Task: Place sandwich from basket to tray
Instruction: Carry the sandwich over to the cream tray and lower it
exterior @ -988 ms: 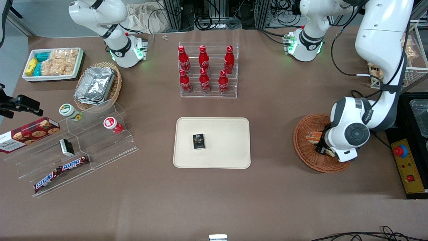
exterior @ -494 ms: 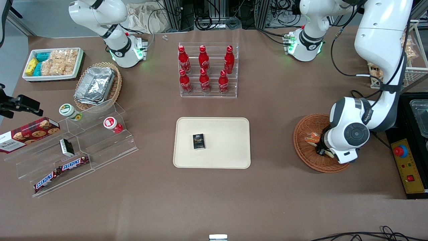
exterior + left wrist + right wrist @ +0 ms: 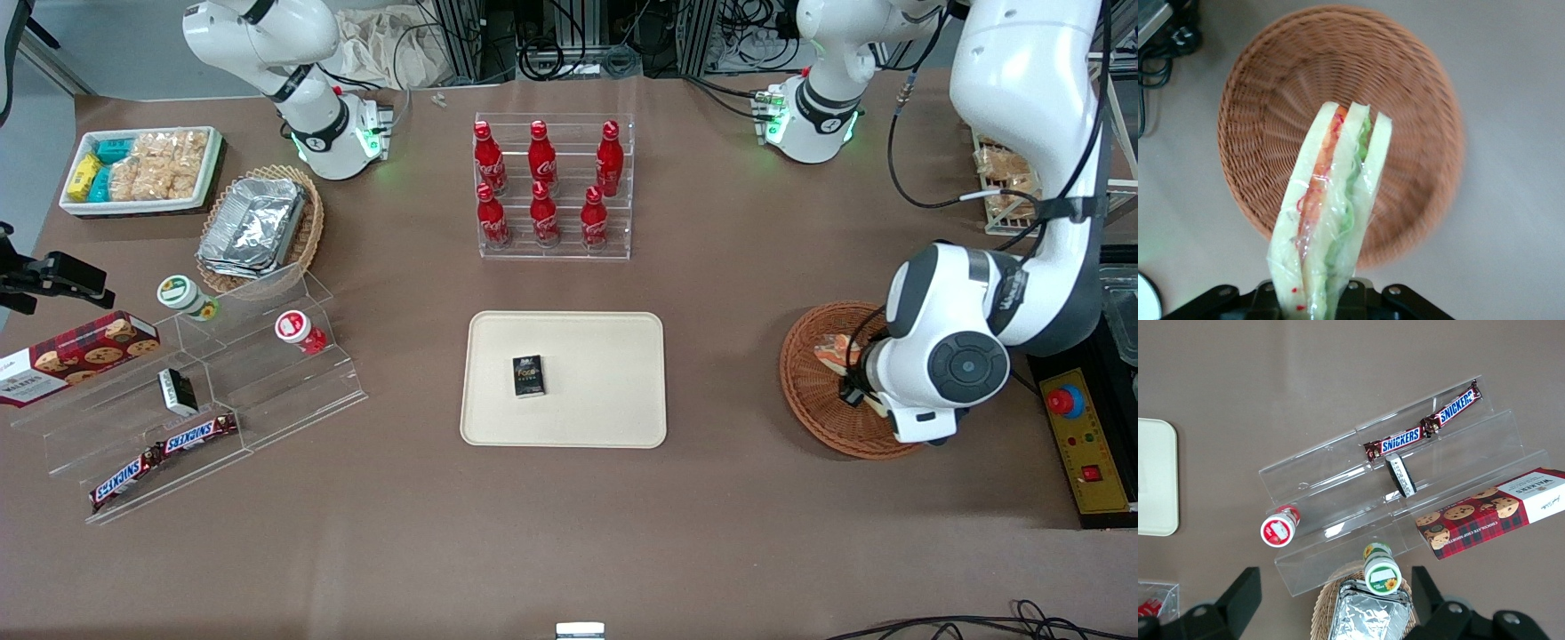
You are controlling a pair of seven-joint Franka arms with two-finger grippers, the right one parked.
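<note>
The brown table carries everything, and the working arm bends down over its own end of it, hiding part of the reddish-brown basket from the front camera. Mid-table lies the cream tray, well apart from the basket, with a small dark box resting on it; bare table lies between basket and tray. Farther from the front camera than the tray stands a clear rack of red cola bottles. Toward the parked arm's end sit a clear stepped display with Snickers bars, a cookie box, a tan basket of foil containers and a white bin of snacks. The gripper hangs above the basket, its fingers clamped on the sandwich, which is raised clear of the weave, bread edges and orange and green filling facing the wrist camera. From the front only a corner of the sandwich shows beside the arm's wrist.
</note>
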